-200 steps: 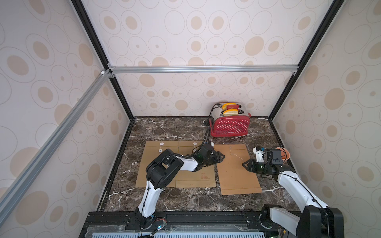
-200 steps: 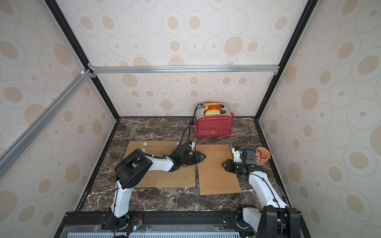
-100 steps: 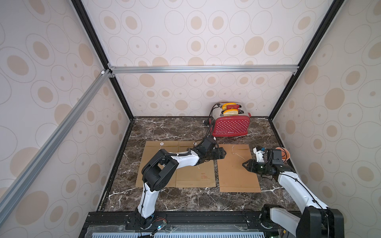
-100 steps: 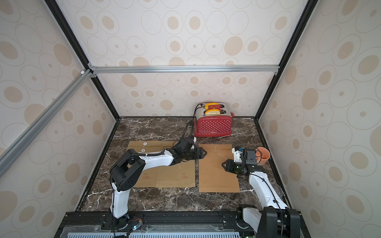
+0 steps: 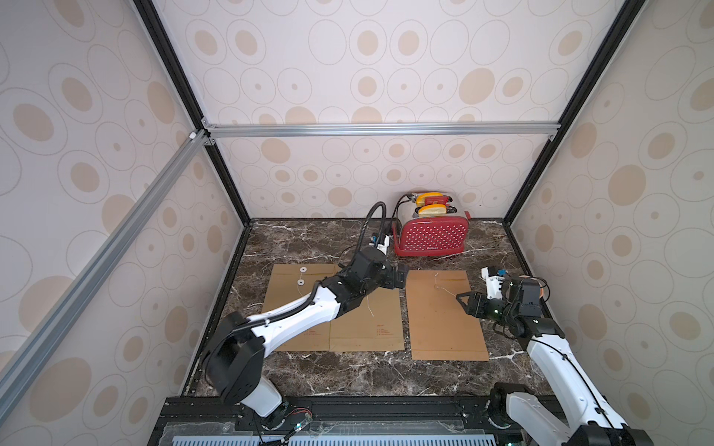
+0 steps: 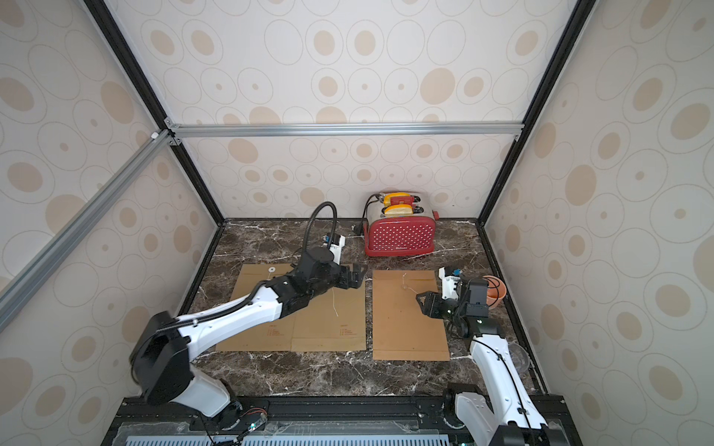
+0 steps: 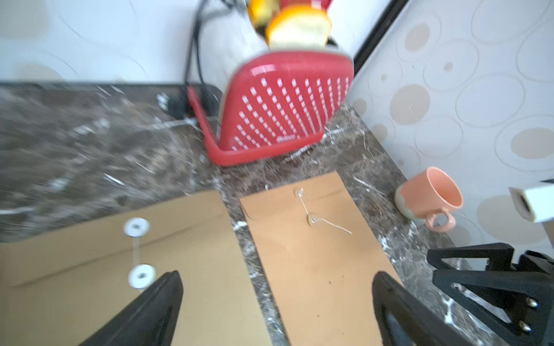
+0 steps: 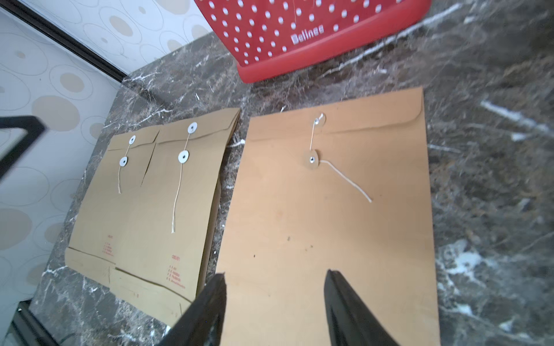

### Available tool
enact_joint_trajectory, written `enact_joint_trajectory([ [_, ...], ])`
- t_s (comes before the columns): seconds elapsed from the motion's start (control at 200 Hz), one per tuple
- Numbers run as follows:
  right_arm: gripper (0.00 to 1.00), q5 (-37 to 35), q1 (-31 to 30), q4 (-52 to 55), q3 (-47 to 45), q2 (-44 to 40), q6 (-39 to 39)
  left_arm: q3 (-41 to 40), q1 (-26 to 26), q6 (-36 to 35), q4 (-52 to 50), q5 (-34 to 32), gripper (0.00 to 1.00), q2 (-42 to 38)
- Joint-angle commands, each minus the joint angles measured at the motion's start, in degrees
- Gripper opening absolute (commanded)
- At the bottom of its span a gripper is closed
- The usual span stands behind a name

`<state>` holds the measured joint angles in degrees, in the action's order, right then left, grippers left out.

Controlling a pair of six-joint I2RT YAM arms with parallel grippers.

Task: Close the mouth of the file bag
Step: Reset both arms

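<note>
A brown file bag (image 5: 444, 320) lies flat on the dark marble worktop (image 5: 347, 370), in front of a red toaster (image 5: 430, 235). Its flap is folded down and its string (image 8: 344, 182) trails loose from the lower button. The left pincer (image 7: 275, 280) hovers by the bag's far left corner, spread wide and empty. The right pincer (image 8: 275, 275), also spread and empty, reaches over the bag's right edge.

The file bag (image 5: 444, 320) lies right of two overlapping envelopes (image 5: 367, 324), toaster (image 5: 430, 237) behind it.
</note>
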<state>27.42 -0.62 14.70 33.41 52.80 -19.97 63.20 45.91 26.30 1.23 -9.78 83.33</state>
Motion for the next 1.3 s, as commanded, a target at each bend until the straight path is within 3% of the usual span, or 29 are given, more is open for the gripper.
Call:
enact_joint_trajectory([
  [0.0, 0.58, -6.9, 0.4, -10.3, -2.0, -1.6, 1.8, -6.9, -1.2, -15.6, -2.4, -17.6, 0.99, -6.4],
  [0.085, 0.78, -14.8, 0.4, -16.7, -4.1, -3.6, -1.2, -11.9, -4.7, -19.2, -1.5, -20.8, 0.99, -11.9],
  [0.18, 0.88, -18.4, 0.4, -25.6, -7.2, -4.7, -0.8, -17.2, -9.0, -22.5, -0.3, -24.7, 0.99, -16.6],
  [0.265, 0.89, -21.7, 0.4, -25.7, -6.3, -3.2, 2.7, -21.9, -12.1, -25.9, 3.2, -29.5, 0.99, -19.2],
  [0.361, 0.89, -26.9, 0.4, -26.2, -6.4, 0.7, 6.9, -28.1, -15.3, -29.7, 10.5, -28.7, 0.99, -21.2],
  [0.486, 0.89, -29.9, 0.3, -35.2, -10.1, 8.2, 11.5, -34.7, -18.3, -33.7, 21.5, -30.4, 0.99, -20.0],
  [0.626, 0.88, -32.6, 0.1, -39.5, -10.6, 16.4, 16.1, -38.9, -27.6, -28.7, 27.2, -23.0, 0.99, -16.8],
  [0.726, 0.89, -33.9, 0.1, -50.6, -13.5, 20.8, 15.1, -43.1, -34.6, -25.5, 38.0, -14.9, 0.99, -13.4],
  [0.816, 0.89, -33.6, 0.1, -51.7, -12.4, 22.6, 16.8, -41.2, -40.8, -22.3, 37.7, -7.7, 0.99, -7.5],
  [0.871, 0.89, -33.9, 0.1, -51.2, -11.0, 24.0, 17.9, -38.9, -41.4, -24.5, 34.9, -7.1, 0.99, -6.1],
  [0.937, 0.89, -33.0, 0.2, -50.3, -9.3, 25.6, 19.0, -41.0, -42.0, -27.6, 43.0, -4.9, 0.99, -3.6],
  [1.052, 0.89, -32.9, 0.2, -55.5, -8.7, 31.8, 20.2, -40.7, -46.2, -25.0, 53.5, 0.8, 0.99, 6.7],
  [1.122, 0.9, -33.2, -0.3, -64.3, -10.3, 36.3, 21.2, -38.2, -46.5, -24.6, 43.9, 1.3, 0.99, 4.1],
  [1.182, 0.91, -32.6, -0.5, -58.9, -9.0, 35.1, 21.4, -38.8, -46.5, -24.4, 48.1, 1.3, 0.99, 5.6],
  [1.212, 1.0, -32.4, -0.5, -59.7, -9.3, 35.2, 21.4, -38.3, -46.6, -24.4, 45.8, 1.4, 0.98, 5.0],
  [1.292, 1.0, -32.5, -0.5, -59.7, -9.3, 35.1, 21.4, -38.4, -46.6, -24.3, 46.6, 1.5, 0.98, 5.4],
])
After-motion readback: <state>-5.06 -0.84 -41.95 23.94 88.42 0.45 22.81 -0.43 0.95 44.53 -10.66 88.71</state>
